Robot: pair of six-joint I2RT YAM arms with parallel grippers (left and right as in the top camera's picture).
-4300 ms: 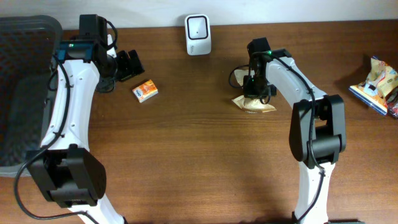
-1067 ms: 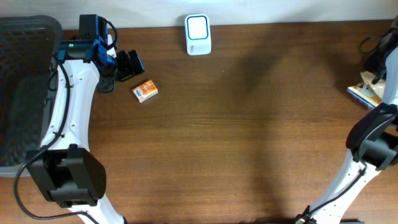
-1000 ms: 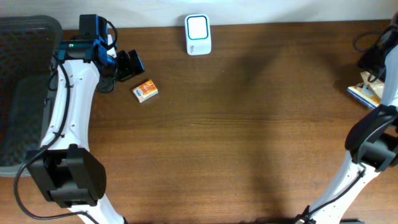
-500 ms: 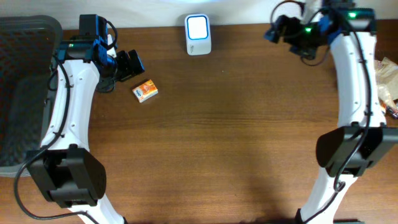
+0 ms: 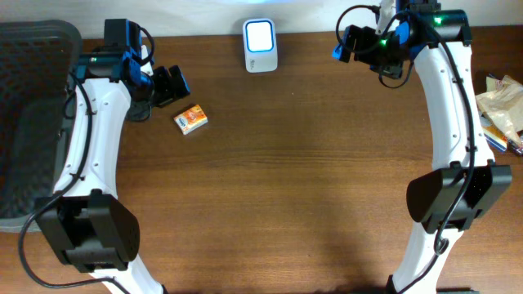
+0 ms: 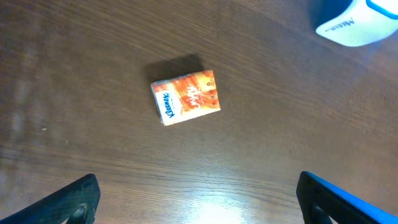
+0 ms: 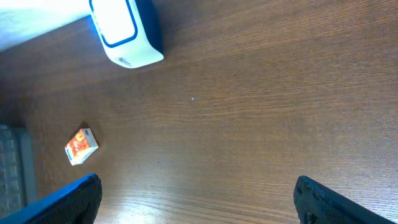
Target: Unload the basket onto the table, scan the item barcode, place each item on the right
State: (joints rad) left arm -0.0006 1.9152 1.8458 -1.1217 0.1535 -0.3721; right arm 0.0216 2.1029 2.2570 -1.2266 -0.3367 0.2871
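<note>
Left gripper (image 5: 172, 84) sits at the far left of the table (image 5: 286, 188), fingers spread wide, nothing between them. Its wrist view shows the two dark fingertips at the bottom corners, with the orange tissue pack on the wood beyond and the scanner at top right

Orange tissue pack (image 5: 190, 119) lies flat on the wood just near and right of the left gripper, apart from it and not touched. "Kleenex" is readable on its white end in the left wrist view

White scanner (image 5: 260, 45) with a blue-lit face stands upright at the far edge, around centre. It is to the right of the pack and well apart from it

Right gripper (image 5: 347, 42) is at the far side, right of the scanner and held up off the table. Its jaws are apart and empty. Its wrist view shows the scanner at top left and the pack small at lower left

Crinkled snack packets (image 5: 500, 102) lie at the right edge, clear of both arms

Dark mesh basket (image 5: 29, 122) takes up the left edge, beside the left arm
</note>
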